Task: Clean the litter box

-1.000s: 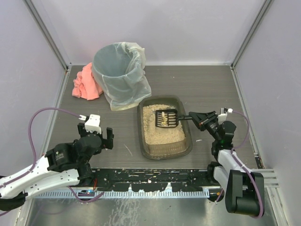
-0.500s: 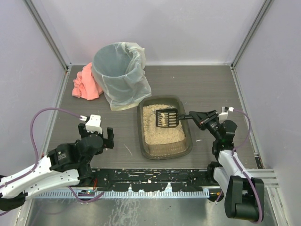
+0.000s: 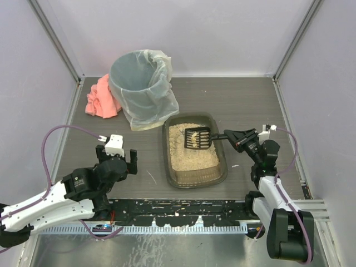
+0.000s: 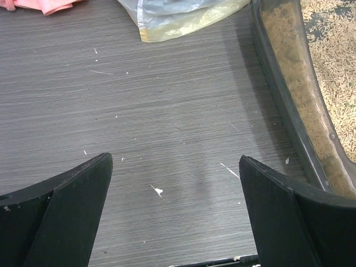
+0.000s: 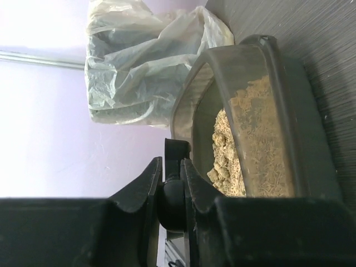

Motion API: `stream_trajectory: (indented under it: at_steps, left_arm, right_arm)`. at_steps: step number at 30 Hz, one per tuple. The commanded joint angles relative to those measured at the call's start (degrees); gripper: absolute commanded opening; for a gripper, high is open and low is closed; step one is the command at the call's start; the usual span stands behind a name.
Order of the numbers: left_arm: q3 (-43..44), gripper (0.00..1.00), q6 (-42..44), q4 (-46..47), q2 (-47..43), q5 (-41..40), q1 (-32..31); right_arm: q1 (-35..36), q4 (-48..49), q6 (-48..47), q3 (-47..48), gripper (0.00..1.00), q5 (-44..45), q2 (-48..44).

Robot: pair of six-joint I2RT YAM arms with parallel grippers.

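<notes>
The litter box [image 3: 197, 179], a dark shallow tray of beige litter, lies at the table's middle. A black slotted scoop [image 3: 197, 139] hovers over its far part with pale clumps on it. My right gripper [image 3: 230, 137] is shut on the scoop's handle at the box's right rim. In the right wrist view my right gripper [image 5: 172, 167] pinches the handle [image 5: 173, 200], with the litter box [image 5: 267, 67] beyond. My left gripper [image 3: 117, 153] is open over bare table left of the box. In the left wrist view my left gripper [image 4: 175, 167] holds nothing, and the litter box's wall [image 4: 281, 94] runs along the right.
A round grey bin with a clear liner [image 3: 140, 83] stands behind the box on the left. A pink cloth [image 3: 101, 99] lies to the left of the bin. The liner's skirt [image 4: 183, 14] spreads onto the table. Walls close in the back and both sides.
My left gripper has crept a little to the right, towards the litter box. The right gripper and scoop have barely shifted.
</notes>
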Motion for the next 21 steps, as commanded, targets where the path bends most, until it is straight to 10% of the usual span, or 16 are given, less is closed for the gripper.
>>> stream_trajectory:
  at_steps: [1,21]
  left_arm:
    - [0.16,0.98,0.21,3.06,0.55,-2.17,0.00]
    - [-1.73,0.98,-0.72,4.52,-1.87,-2.28,-0.03]
  right_arm:
    - [1.78,2.13,-2.47,4.17,0.01,-2.54,2.02]
    - [7.70,-6.04,-3.88,10.26,0.01,2.43,1.35]
